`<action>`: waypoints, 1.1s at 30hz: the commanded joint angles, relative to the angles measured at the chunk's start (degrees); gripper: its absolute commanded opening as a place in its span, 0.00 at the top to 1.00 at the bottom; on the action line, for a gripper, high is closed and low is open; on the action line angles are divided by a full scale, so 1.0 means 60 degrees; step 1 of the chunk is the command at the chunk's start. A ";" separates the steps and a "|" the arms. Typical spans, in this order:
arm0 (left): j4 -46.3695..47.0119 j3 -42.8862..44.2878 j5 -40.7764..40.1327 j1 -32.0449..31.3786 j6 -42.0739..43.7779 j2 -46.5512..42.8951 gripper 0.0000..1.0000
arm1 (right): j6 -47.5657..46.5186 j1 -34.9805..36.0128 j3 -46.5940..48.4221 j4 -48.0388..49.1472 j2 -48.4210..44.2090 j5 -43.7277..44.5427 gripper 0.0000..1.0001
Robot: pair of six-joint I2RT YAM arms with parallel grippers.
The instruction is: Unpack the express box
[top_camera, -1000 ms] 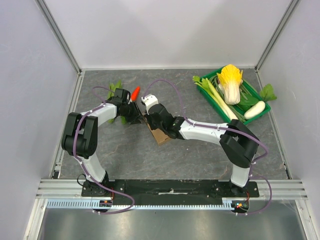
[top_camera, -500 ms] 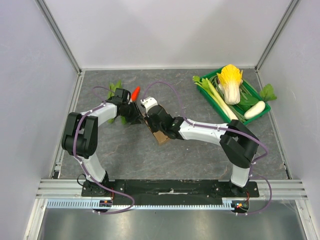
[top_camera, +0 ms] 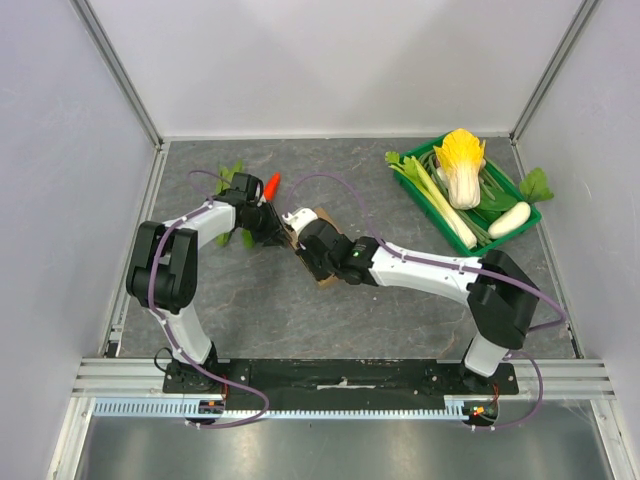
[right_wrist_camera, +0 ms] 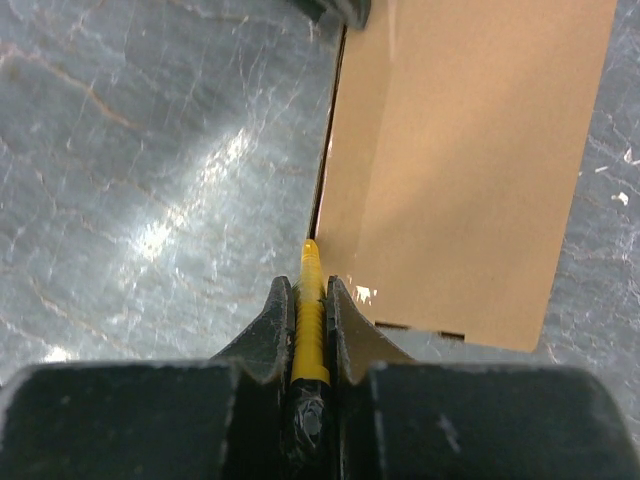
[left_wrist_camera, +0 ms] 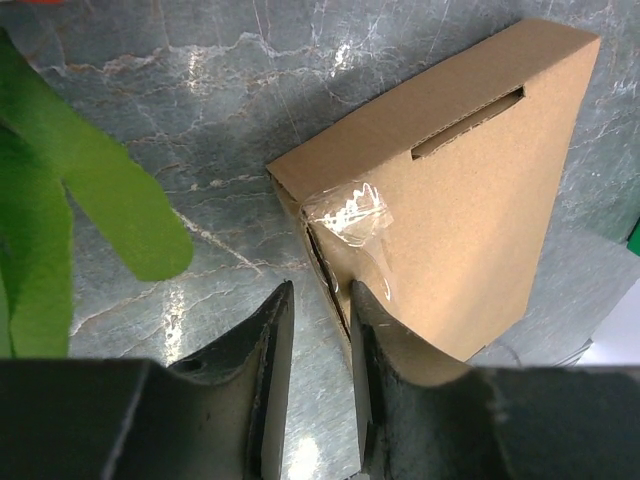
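One yellow tool (right_wrist_camera: 310, 318), pinched in the right hand (right_wrist_camera: 311, 292), touches the express box (right_wrist_camera: 470, 170).

**A robot test cell in a lab**

I worked in a closed-in rig, not anybody's kitchen. The table (top_camera: 400, 310) was a grey stone-look slab, boxed on three sides by plain pale walls (top_camera: 330, 60) set in aluminium posts (top_camera: 118, 70). Along the table's near edge ran a metal rail (top_camera: 120, 376) and the black plate (top_camera: 340, 372) carrying my two cabled arms. A green crate (top_camera: 510, 232) of vegetables sat at its far right corner.
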 commanded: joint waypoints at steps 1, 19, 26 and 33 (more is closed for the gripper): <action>-0.0304 0.0183 -0.1017 0.0096 0.0518 0.0397 0.66 | -0.0424 0.0181 -0.0338 -0.0833 -0.0771 -0.0232 1.00; -0.0333 0.0256 -0.1017 0.0111 0.0532 0.0412 0.68 | 0.0088 0.0665 -0.0821 -0.1933 -0.1371 0.0104 1.00; -0.0348 0.0270 -0.0944 0.0125 0.0518 0.0456 0.68 | 0.0600 0.0723 -0.1803 -0.1508 -0.1870 0.0281 1.00; 0.0090 0.0197 -0.0271 0.0096 0.0503 0.0236 0.65 | 0.0644 0.0709 -0.0971 -0.0764 -0.2133 0.1580 1.00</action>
